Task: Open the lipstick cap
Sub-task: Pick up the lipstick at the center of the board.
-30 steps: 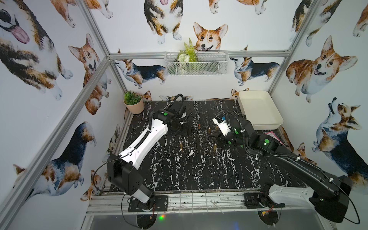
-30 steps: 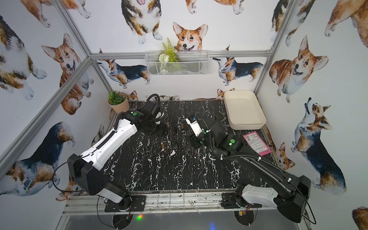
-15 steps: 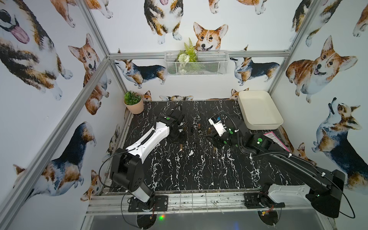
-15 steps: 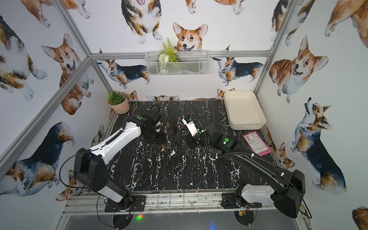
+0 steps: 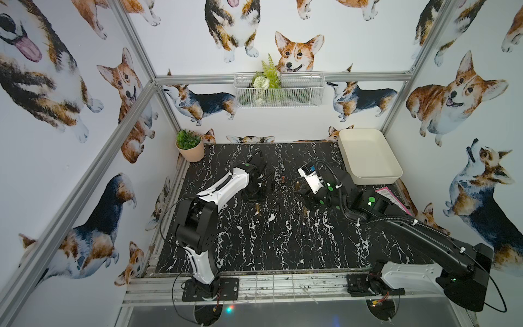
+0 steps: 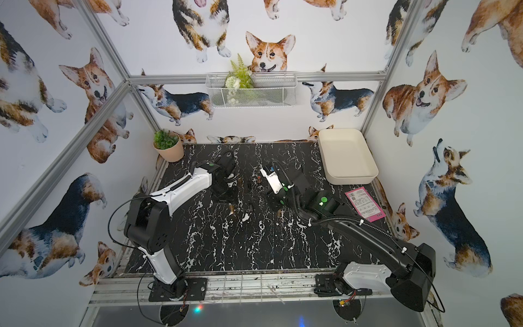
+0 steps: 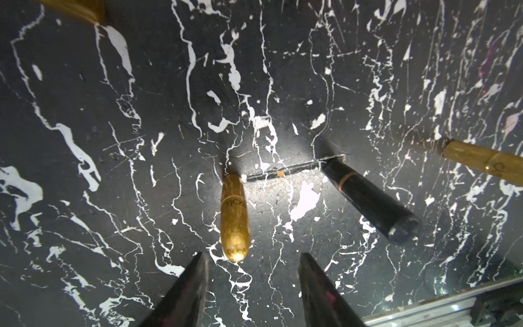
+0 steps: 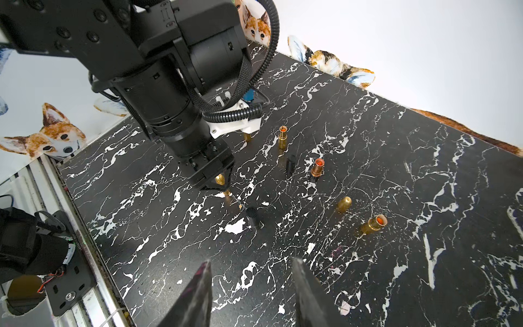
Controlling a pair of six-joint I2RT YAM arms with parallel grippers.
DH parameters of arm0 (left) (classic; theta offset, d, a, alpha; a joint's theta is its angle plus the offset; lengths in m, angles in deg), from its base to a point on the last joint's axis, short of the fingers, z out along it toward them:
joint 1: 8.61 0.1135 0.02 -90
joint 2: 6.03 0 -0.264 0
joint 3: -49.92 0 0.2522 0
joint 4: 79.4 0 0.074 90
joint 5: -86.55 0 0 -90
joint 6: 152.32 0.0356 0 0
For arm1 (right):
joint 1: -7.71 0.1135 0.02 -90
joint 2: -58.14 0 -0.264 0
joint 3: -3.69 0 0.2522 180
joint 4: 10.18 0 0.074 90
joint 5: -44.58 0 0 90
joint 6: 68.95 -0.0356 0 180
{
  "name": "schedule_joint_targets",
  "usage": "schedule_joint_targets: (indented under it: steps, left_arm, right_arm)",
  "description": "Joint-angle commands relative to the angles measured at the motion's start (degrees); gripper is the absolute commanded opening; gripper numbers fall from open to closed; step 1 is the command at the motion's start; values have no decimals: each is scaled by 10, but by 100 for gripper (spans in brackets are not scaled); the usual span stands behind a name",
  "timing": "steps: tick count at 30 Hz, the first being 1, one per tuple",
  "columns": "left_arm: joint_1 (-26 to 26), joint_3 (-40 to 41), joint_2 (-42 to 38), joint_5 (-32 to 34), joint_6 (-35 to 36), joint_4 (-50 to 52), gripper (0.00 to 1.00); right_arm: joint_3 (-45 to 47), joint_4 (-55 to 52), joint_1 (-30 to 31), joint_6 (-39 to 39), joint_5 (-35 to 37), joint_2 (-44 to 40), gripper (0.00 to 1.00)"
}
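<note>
Task thing: the gold lipstick stands upright on the marble table, cap on, its rounded top just ahead of my left fingertips.
Left gripper: mine, low over the gold lipstick. The jaws are partly apart with nothing between them in the wrist view, so I have no grip on it.
Right gripper: jaws apart and empty, hanging above the table, well apart from the gold lipstick.
Done: elsewhere on the table a copper lipstick, an open gold lipstick and a second open gold lipstick show orange-red bullets. A loose gold cap and a loose black cap sit among them.
Left: I judge the one under me unopened, so closing on it, bracing the base and pulling the cap all remain. The black tube beside it looks closed too, though I cannot be sure.
Gold lipstick, make: polished metal, smooth and bullet-shaped, with a fine seam and lettering round the middle. It is likely slippery.
Black tube, make: glossy cylinder with a flat top and a thin copper band.
Table, surface: black with white veins, somewhat glossy and scratched, with a shallow gouge between the two tubes.
Fingertips, shape: dark, flat-sided, tapering to wedge points.
</note>
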Motion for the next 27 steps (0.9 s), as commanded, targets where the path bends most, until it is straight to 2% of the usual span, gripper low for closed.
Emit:
schedule_joint_targets:
  steps: [1,22,27]
  left_arm:
    - [4,-2,8,6,6,3,52]
    - [9,-12,48,13,17,-1,39]
    - [9,-13,53,15,17,2,39]
  right_arm:
    - [-1,-8,2,8,2,2,48]
    - [3,-7,1,8,10,0,48]
    - [7,-7,1,11,11,-1,48]
